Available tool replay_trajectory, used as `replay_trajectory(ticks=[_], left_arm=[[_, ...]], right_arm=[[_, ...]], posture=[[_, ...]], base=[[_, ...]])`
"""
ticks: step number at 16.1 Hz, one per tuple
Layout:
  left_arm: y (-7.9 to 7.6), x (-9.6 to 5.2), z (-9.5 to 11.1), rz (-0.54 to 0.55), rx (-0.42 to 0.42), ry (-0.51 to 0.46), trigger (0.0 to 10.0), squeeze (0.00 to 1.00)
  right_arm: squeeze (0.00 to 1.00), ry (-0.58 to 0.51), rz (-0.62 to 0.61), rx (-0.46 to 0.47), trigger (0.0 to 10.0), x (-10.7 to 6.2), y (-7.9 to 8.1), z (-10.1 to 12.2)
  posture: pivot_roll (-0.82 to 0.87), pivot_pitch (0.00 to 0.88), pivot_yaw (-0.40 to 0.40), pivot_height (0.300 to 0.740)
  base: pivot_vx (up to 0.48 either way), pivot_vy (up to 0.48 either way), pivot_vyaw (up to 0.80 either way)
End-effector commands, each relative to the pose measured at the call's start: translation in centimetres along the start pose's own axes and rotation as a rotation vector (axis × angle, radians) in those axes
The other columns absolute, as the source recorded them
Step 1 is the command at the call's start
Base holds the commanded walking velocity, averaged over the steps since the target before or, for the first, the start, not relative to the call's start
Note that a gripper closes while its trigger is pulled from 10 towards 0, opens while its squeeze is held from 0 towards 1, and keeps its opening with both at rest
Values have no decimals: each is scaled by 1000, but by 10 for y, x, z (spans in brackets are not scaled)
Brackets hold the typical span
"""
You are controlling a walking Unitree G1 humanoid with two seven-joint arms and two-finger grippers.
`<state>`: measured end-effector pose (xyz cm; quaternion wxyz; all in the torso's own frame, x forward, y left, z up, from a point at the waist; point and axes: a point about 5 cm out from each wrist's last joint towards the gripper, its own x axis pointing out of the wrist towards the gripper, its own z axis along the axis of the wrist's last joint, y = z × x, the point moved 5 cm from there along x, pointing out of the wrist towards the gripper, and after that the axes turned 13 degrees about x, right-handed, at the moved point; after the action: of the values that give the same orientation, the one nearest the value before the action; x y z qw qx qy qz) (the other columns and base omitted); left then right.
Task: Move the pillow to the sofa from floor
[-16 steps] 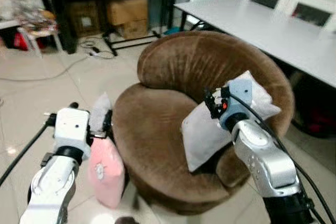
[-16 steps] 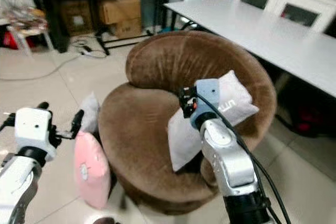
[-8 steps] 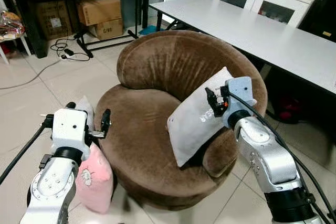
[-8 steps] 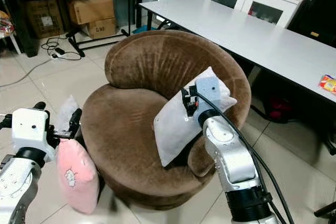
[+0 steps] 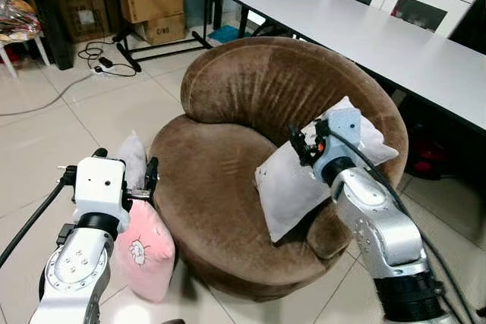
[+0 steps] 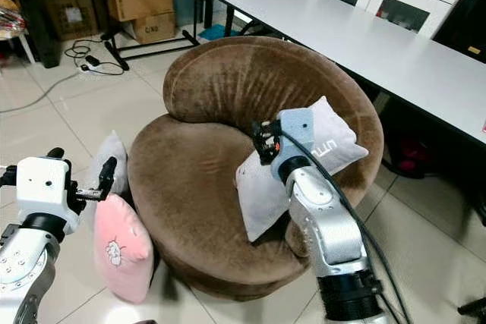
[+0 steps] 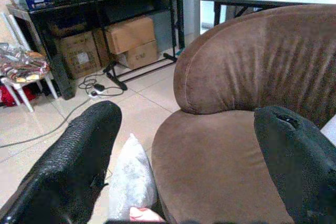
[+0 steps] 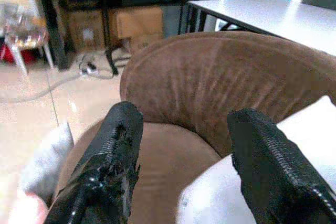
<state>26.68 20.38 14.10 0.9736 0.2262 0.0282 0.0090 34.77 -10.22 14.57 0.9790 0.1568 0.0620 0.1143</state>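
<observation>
Leaning against the left side of the brown sofa (image 5: pixel 250 157), the pink pillow (image 5: pixel 144 252) stood on the floor with its long axis roughly upright; the left gripper (image 5: pixel 121 181), fingers spread, hung just above its top and was the nearer arm; the right gripper (image 5: pixel 302 142), also spread, was over the grey pillow (image 5: pixel 292 187) on the seat.
</observation>
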Motion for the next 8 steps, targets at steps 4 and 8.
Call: replay_trajectory(ticks=[4, 8], left_arm=[[-4, 2, 5, -7, -4, -13, 10000, 0], [-4, 0, 5, -4, -4, -9, 10000, 0]], right_arm=[[0, -23, -70, -6, 10000, -1, -18, 7], [0, 20, -39, -67, 10000, -1, -16, -2]], posture=[[39, 0, -107, 740], [47, 0, -115, 740]], base=[[0, 303, 0], [0, 343, 0]])
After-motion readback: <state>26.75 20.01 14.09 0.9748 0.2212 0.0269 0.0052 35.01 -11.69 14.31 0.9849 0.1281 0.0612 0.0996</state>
